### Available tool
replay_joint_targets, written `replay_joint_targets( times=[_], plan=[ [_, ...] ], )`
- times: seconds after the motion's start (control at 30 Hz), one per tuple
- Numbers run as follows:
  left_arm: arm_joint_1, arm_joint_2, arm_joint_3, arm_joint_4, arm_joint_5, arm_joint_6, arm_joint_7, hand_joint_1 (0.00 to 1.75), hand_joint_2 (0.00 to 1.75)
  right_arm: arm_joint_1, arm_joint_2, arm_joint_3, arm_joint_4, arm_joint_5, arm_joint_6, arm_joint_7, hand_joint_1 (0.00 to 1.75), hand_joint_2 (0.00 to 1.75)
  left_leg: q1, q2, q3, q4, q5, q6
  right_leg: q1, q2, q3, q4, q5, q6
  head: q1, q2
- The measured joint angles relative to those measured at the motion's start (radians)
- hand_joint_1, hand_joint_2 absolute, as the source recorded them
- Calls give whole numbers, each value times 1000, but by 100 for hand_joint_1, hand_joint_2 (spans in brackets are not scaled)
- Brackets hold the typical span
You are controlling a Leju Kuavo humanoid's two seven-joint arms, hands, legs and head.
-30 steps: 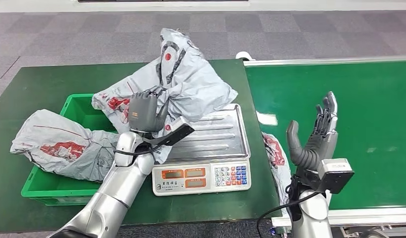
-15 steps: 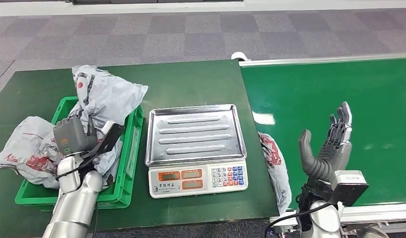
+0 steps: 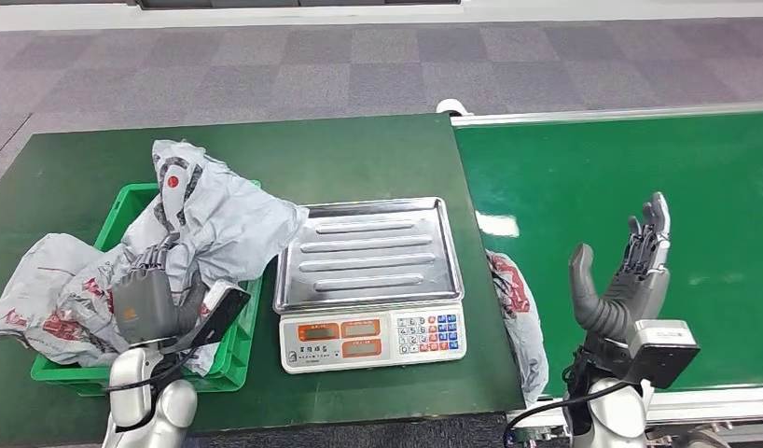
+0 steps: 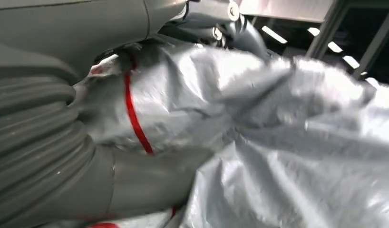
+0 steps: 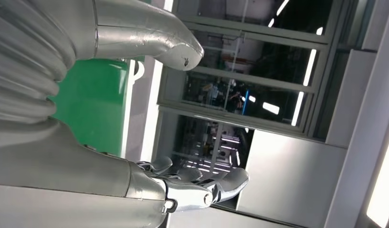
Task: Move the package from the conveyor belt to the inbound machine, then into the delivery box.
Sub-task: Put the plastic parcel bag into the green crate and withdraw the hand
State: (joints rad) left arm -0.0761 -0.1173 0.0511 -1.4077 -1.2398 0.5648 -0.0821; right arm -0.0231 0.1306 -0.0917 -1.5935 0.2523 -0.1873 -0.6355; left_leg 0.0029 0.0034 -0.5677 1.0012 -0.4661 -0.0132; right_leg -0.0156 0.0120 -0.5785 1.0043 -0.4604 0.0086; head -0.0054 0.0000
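The left hand (image 3: 146, 301) is letting go of the grey package (image 3: 219, 219), which drapes over the green delivery box's (image 3: 230, 350) rim toward the scale (image 3: 368, 271). The right hand (image 3: 630, 280) is raised with fingers spread and holding nothing above the bare conveyor belt (image 3: 583, 177).

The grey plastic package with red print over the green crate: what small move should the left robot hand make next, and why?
Probably finish opening the fingers and let go. The left robot hand is releasing the grey plastic package, which already lies over the green plastic crate, partly draped over its rim beside the steel-trayed scale. The right robot hand is open above the green conveyor belt.
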Motion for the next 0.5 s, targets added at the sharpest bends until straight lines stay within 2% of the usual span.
replay_joint_targets(
  times=[0.23,0.43,0.5],
  plan=[
    [22,-3,-51,-70,121,67,-32,0,175,11,4,-1,-13,6,4,5,0,175,0,-1,-1,0,0,0,0,-1,-1,0,0,0,0,0],
    [23,-3,-68,-90,146,82,-47,0,175,13,5,-1,-18,7,4,5,0,175,0,-1,-1,0,0,0,0,-2,-1,0,0,0,0,0],
    [23,-5,-68,-95,180,99,-75,0,175,13,5,-1,-18,7,3,5,0,175,0,-1,-1,0,0,0,0,-2,-1,0,0,0,0,0]
  ],
)
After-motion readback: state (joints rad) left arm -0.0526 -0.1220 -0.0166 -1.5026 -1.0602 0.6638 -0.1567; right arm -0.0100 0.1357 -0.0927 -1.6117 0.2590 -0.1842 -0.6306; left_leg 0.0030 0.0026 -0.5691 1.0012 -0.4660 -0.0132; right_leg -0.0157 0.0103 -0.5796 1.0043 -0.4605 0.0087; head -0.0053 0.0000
